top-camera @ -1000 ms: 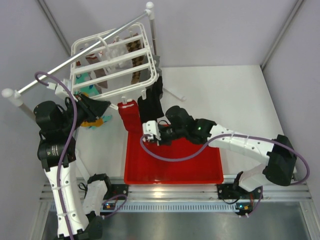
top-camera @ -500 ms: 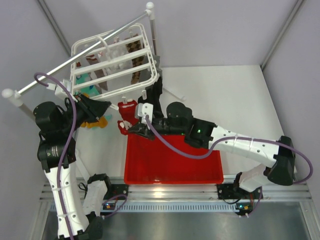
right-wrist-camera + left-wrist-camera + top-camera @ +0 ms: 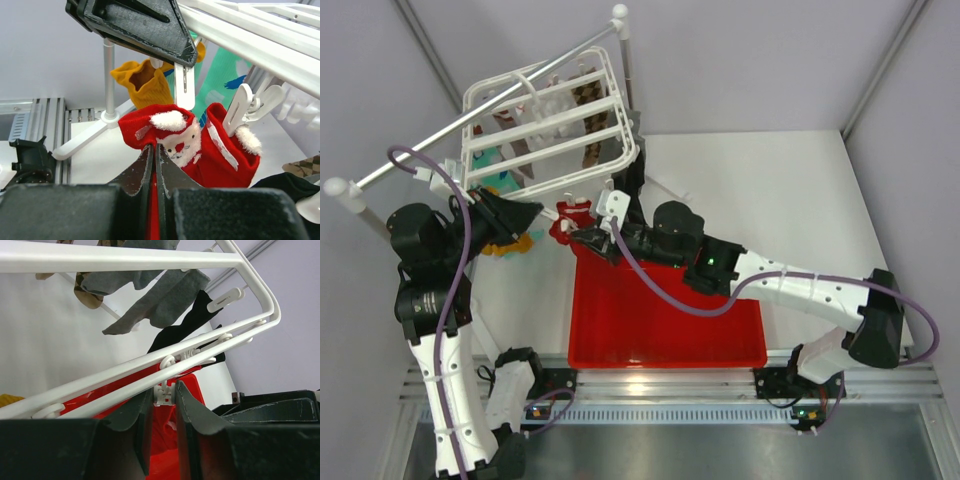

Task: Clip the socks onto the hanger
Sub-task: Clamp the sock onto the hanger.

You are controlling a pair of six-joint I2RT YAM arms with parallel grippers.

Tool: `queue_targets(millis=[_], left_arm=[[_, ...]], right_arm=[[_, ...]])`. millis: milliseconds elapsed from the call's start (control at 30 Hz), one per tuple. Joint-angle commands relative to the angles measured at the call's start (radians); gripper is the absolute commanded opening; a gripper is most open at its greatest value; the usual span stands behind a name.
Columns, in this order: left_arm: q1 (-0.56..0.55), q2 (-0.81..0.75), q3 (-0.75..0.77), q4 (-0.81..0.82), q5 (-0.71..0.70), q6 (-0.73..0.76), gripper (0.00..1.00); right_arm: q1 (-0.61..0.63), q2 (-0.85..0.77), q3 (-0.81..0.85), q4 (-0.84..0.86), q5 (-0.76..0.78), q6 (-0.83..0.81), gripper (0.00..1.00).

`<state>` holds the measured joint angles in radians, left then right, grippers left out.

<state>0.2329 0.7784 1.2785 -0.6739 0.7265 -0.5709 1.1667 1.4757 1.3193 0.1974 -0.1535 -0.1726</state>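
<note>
The right claw grips 1 red sock, cuff just above its tips — the left claw squeezes a hanger clip; next, probably feed the cuff in

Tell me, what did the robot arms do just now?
The right end effector swung left from over the red tray to the red sock and took hold, bunching it up toward the hanger. The left end effector stayed at its clip; hanger and black sock did not move.
</note>
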Motion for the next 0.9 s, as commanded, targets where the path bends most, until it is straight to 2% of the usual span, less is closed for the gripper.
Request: queue_targets(millis=[0,400,867], left_arm=[[0.002,-0.005,0.004,0.028,0.031,-0.017,0.00],[0.000,0.004,0.021,0.016,0.011,-0.003,0.00],[0.000,0.012,0.018,0.011,0.021,0.000,0.00]], right_arm=[[-0.004,0.005,0.041,0.080,0.032,-0.004,0.00],[-0.006,-0.035,-0.017,0.047,0.038,-0.027,0.00],[-0.027,-0.031,0.014,0.074,0.045,-0.036,0.00]])
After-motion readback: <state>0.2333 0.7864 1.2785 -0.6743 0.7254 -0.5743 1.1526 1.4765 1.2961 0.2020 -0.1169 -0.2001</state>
